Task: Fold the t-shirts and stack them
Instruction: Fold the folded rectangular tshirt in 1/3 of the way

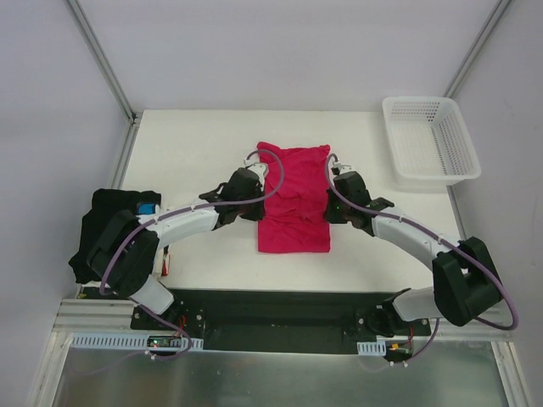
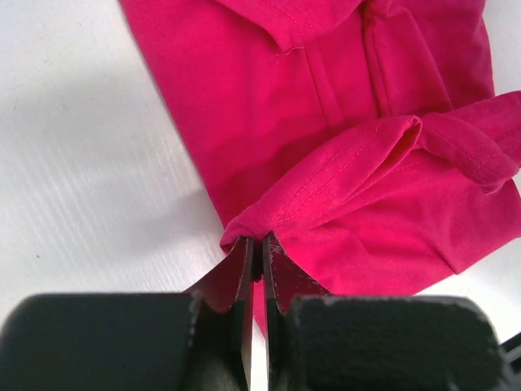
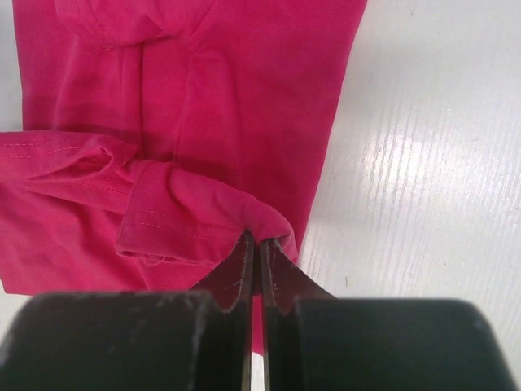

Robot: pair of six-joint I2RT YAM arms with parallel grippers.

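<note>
The crimson-pink t-shirt [image 1: 294,200] lies in a long folded strip at the table's middle. My left gripper [image 1: 260,206] is shut on a fold of its left edge, seen in the left wrist view [image 2: 257,239] with the pink cloth [image 2: 350,147] bunched in front. My right gripper [image 1: 329,203] is shut on a fold of its right edge, seen in the right wrist view [image 3: 260,239] over the same shirt [image 3: 203,90]. A black t-shirt with a blue-and-white print [image 1: 114,222] lies at the table's left edge, partly under the left arm.
A white plastic lattice basket [image 1: 428,140] stands at the back right. A small red-and-white edge [image 1: 165,264] shows by the left arm's base. Bare white table [image 1: 195,144] surrounds the pink shirt.
</note>
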